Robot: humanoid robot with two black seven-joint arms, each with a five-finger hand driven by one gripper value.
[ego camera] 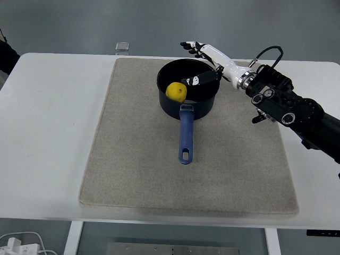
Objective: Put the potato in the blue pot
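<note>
The yellow potato (pixel 176 92) lies inside the blue pot (pixel 187 103), against its near-left wall. The pot stands on the far part of a beige mat, its blue handle (pixel 185 136) pointing toward the near edge. My right hand (pixel 204 61) hovers over the pot's far-right rim, fingers spread, holding nothing. Its thumb reaches over the pot's opening while the other fingers extend past the far rim. The right arm (pixel 287 109) comes in from the right edge. My left arm is out of view.
The beige mat (pixel 138 159) covers most of the white table (pixel 48 133). A small clear object (pixel 122 47) sits at the table's far edge. Cables (pixel 21 243) lie on the floor at the bottom left. A dark shape (pixel 6 56) shows at the left edge.
</note>
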